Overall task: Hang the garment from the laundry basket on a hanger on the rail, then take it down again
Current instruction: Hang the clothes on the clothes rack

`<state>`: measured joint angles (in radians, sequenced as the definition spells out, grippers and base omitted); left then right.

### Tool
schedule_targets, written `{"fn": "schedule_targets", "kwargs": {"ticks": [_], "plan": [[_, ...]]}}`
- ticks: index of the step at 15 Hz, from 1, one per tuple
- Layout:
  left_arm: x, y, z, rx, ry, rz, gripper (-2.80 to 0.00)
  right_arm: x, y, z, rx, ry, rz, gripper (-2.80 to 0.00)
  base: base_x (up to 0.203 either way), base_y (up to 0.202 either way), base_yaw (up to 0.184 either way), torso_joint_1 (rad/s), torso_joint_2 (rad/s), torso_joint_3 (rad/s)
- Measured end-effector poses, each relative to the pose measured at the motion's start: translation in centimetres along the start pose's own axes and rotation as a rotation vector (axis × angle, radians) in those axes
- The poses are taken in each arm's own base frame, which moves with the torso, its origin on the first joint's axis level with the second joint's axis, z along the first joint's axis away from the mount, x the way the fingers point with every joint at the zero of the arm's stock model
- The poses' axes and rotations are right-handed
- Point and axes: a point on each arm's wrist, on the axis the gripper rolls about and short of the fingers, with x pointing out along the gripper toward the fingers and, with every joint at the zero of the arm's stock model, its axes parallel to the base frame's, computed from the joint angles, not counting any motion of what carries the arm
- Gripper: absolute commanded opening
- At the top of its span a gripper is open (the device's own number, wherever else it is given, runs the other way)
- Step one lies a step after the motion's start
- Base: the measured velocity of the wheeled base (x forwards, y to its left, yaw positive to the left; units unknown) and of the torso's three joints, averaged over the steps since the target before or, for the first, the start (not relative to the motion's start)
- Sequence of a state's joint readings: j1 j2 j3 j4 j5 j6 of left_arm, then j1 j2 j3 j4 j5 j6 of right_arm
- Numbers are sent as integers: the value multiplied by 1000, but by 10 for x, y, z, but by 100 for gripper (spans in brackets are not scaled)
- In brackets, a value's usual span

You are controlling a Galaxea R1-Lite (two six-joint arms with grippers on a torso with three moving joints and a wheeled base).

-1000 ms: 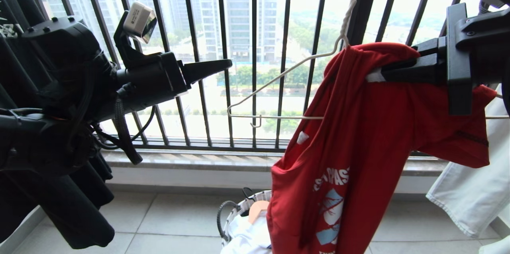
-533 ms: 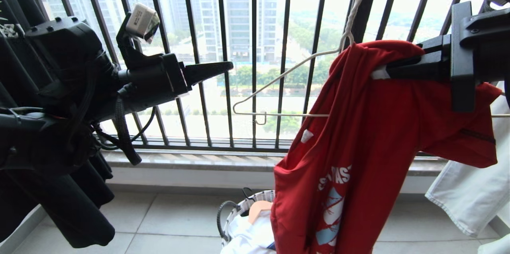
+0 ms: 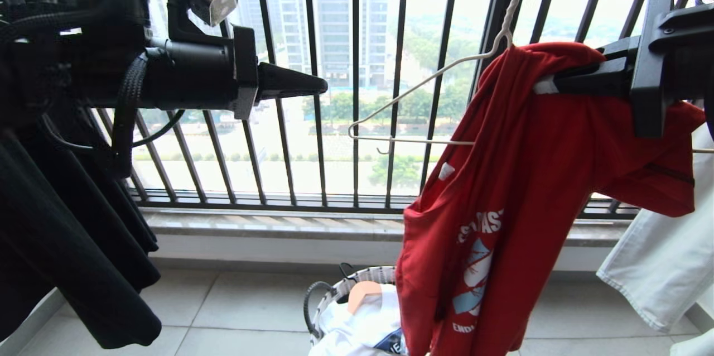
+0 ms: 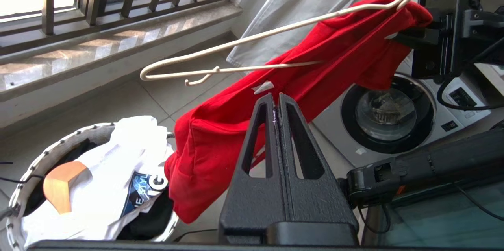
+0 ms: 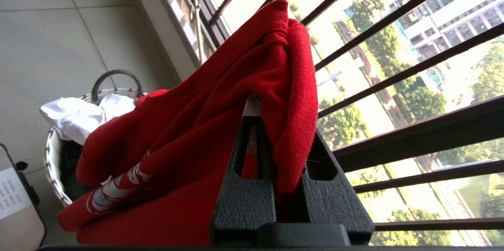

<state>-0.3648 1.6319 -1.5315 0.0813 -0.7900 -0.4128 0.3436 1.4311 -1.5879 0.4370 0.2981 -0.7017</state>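
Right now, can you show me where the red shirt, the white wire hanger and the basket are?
red shirt (image 3: 519, 177), head view, on the hanging front cloth.
white wire hanger (image 3: 410, 95), head view, on its bare sloping arm.
basket (image 3: 340, 288), head view, on its white mesh rim.

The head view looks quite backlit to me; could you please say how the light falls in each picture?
Head view: bright daylight behind the railing leaves the left gripper a dark silhouette. Left wrist view: even light; the garment reads clearly, striped bar shadows on the sill. Right wrist view: the garment's folds stay shaded against the bright outdoors.
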Motion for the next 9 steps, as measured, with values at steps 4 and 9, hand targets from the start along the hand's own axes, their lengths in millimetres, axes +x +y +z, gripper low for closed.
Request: {"fn": "schedule_targets", "kwargs": {"ticks": [4, 9], "plan": [[13, -13, -9, -124, 183, 119, -280, -1, -3, -2, 4, 7, -21, -280, 0, 0, 0, 0, 0, 0], [48, -13, -34, -160, 311, 88, -280, -5, -6, 0, 18, -10, -49, -280, 0, 0, 0, 0, 0, 0]]}}
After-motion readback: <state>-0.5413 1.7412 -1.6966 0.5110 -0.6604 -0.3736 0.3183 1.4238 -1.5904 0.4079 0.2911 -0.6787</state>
